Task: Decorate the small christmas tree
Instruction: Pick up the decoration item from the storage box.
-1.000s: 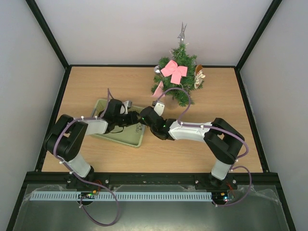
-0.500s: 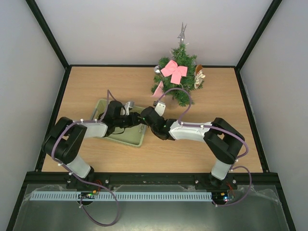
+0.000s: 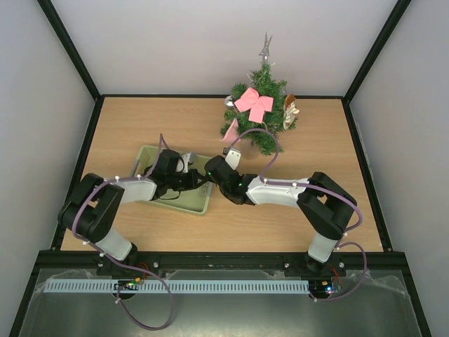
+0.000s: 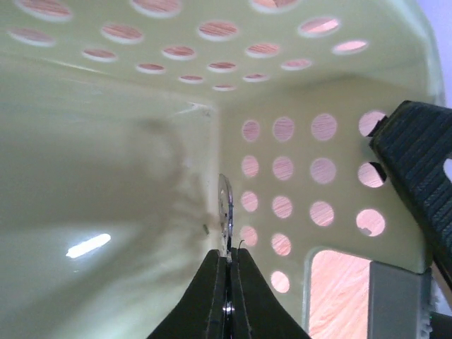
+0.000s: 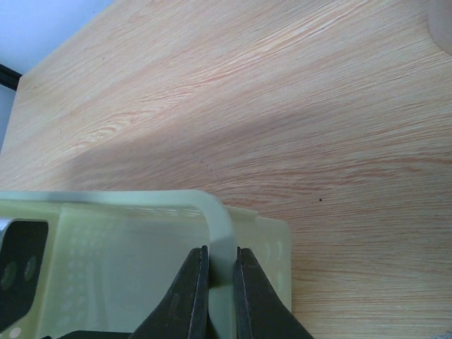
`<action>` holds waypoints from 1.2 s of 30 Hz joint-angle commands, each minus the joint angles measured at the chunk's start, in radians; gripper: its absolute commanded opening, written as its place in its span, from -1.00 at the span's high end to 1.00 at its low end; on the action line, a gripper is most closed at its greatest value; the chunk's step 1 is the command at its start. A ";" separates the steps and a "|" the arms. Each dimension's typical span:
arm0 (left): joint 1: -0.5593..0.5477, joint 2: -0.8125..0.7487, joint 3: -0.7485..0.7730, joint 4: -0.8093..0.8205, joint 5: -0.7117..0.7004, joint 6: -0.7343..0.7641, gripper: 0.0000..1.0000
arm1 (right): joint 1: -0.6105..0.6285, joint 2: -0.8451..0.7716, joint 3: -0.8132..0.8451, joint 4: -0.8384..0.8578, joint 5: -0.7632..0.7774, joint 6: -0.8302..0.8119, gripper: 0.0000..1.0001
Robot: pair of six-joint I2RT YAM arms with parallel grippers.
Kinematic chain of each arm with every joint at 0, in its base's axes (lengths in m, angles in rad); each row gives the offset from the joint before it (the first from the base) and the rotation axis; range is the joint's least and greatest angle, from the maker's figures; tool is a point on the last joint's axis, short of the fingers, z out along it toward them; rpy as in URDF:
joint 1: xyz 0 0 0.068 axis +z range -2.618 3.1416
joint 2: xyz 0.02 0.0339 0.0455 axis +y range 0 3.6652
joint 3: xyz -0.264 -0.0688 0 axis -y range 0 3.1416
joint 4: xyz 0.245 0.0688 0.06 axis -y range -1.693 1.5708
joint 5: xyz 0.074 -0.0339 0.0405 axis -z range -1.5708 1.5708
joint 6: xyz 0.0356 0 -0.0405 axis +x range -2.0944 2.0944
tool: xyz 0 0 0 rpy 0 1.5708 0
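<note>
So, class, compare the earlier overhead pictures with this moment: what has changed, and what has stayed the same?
The left gripper has closed on a thin silvery piece inside the pale green basket, its arm shifting only slightly. The right gripper stays pinched on the basket's rim, and the small christmas tree with its pink bow has not moved.

The basket (image 4: 106,155) is smooth plastic, table (image 5: 318,106) matt wood, ring (image 4: 225,205) shiny metal.
</note>
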 commanded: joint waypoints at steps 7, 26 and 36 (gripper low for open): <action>0.044 -0.224 0.158 -0.401 -0.273 0.150 0.96 | 0.008 0.073 0.065 -0.047 0.010 0.092 0.97; 0.143 -0.486 0.222 -0.378 0.065 0.090 0.96 | 0.011 -0.270 -0.119 0.124 -0.174 -0.216 0.15; 0.125 -0.624 0.089 0.186 0.244 -0.391 0.95 | 0.012 -0.611 -0.391 0.600 -0.458 -0.054 0.41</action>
